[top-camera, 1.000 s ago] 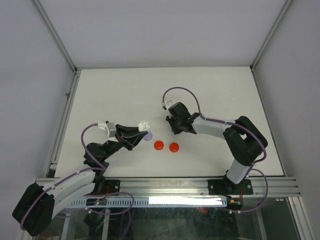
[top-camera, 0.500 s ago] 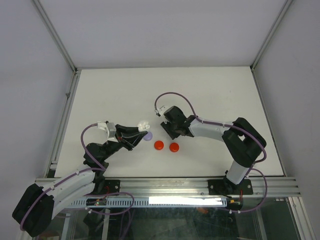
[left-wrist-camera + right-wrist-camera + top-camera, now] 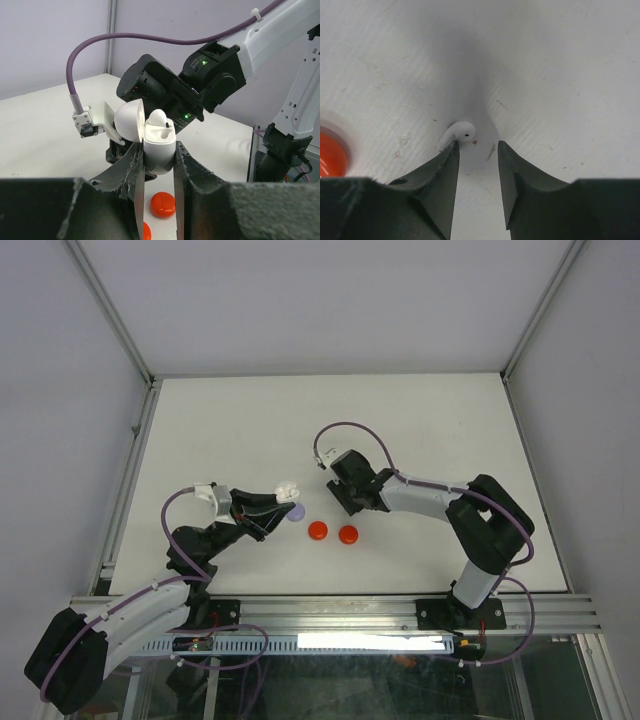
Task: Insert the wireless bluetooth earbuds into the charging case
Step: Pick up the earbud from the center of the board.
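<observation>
My left gripper point(image 3: 159, 151) is shut on a white charging case point(image 3: 159, 150), held upright above the table with its lid swung open. One white earbud point(image 3: 159, 117) sits in the case. In the top view the case point(image 3: 287, 490) is at my left gripper's point(image 3: 280, 502) tip. My right gripper point(image 3: 477, 145) stands open, low over the table, with nothing between its jaws. A second white earbud point(image 3: 457, 133) lies on the table right at the tip of its left finger point(image 3: 447, 165). In the top view my right gripper point(image 3: 345, 504) points down, its fingers hidden under the wrist.
Two red discs point(image 3: 317, 530) point(image 3: 348, 533) lie on the white table between the arms, and a lilac disc point(image 3: 296, 511) lies just under the case. One red disc point(image 3: 330, 152) shows at the left edge of the right wrist view.
My right arm has shifted a little left and its jaws have opened from shut. The left arm and the case have not moved.
</observation>
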### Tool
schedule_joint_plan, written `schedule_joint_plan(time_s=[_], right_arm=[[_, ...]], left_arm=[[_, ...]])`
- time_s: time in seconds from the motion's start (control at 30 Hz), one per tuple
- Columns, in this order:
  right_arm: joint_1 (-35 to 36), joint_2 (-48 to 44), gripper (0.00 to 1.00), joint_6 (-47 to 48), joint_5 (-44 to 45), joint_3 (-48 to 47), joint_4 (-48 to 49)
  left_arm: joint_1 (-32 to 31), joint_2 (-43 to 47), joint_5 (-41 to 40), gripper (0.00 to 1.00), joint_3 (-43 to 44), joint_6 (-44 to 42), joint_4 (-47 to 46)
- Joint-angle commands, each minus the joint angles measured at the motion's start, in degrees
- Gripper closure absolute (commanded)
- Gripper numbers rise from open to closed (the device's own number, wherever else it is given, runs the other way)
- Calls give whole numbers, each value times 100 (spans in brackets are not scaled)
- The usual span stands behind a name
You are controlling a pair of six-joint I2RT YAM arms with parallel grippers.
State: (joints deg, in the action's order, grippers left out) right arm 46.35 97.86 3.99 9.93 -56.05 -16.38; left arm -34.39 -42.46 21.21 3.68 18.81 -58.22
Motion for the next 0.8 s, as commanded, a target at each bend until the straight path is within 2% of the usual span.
schedule_joint_plan(time_s=[0.0, 0.37, 0.57, 0.77], right_arm=[[-201, -198, 61, -87, 243, -192, -45], [-310, -524, 61, -437, 124, -348, -160], [-310, -592, 62, -1518, -431, -595, -362], [-229, -268, 62, -2319, 22, -758, -542]], left_arm=[[40, 89, -38, 100, 1, -134, -201], [38, 122, -54, 100, -1, -132, -157], [39, 93, -108, 100, -19, -134, -187], [38, 116, -109, 100, -24, -127, -154]])
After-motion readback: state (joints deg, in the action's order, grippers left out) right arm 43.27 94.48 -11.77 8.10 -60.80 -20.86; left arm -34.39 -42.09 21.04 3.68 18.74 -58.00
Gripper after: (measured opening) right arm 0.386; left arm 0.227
